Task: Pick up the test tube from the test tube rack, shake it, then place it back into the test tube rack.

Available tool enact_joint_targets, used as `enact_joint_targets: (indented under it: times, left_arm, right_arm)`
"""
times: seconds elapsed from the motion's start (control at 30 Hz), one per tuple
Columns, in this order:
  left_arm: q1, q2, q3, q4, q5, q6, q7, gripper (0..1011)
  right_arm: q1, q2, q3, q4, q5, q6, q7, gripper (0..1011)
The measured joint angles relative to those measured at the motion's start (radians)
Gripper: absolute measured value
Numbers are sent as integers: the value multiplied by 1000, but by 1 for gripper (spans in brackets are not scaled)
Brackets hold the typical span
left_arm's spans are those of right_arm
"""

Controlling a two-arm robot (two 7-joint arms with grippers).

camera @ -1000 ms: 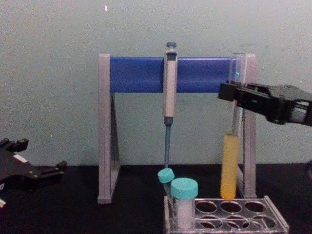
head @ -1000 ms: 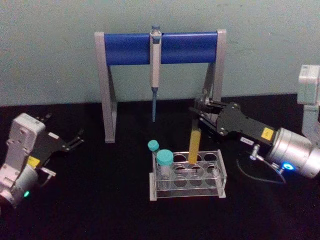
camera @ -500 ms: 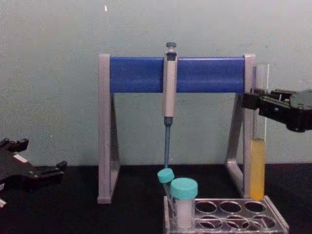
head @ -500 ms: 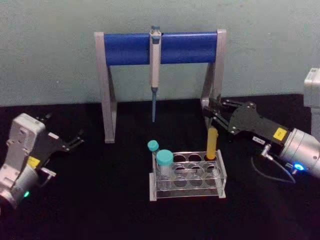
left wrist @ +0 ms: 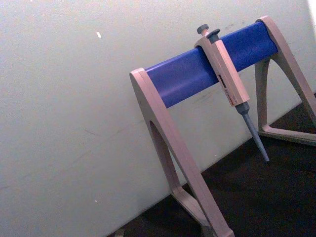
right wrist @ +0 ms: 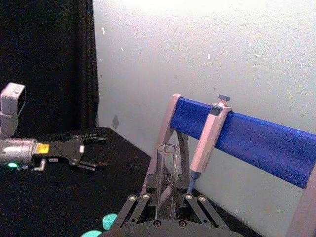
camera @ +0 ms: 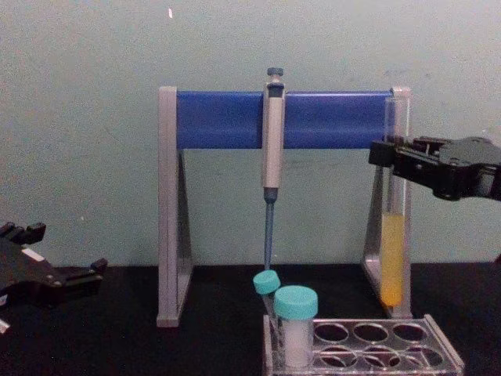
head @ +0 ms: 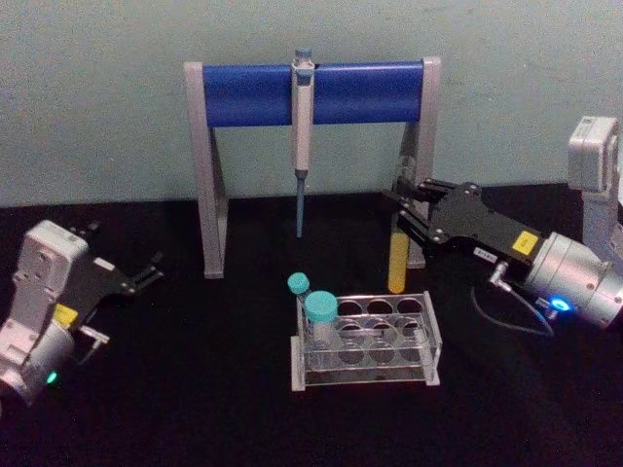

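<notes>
The test tube [head: 398, 263] is a thin clear glass tube with yellow liquid in its lower part. It hangs upright just above and behind the back right corner of the clear test tube rack [head: 429, 336]. My right gripper [head: 400, 210] is shut on its upper glass. From the chest, the test tube [camera: 392, 258] has its bottom a little above the rack [camera: 448, 351], and the right gripper [camera: 389, 153] holds it near the top. The right wrist view looks down at the tube's open mouth [right wrist: 168, 170] between the fingers. My left gripper [head: 146, 273] rests open at the far left.
Two teal-capped tubes [head: 320, 311] stand in the rack's left holes. Behind the rack is a grey-and-blue stand [head: 243, 94] with a pipette [head: 302, 126] hanging from its bar; its right leg [camera: 401, 196] is just behind the held tube. Black table surrounds the rack.
The tube swung from a rightward tilt to upright over the rack's right end, and now has shifted back left and slightly up in the right gripper. The left arm has not moved.
</notes>
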Motion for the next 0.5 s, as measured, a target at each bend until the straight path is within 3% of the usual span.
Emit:
enact_joint_targets:
  times: [0.5]
  left_arm:
    - [0, 0, 0, 0, 0, 0, 0, 1001]
  right_arm:
    - [28, -39, -23, 75, 25, -30, 47, 235]
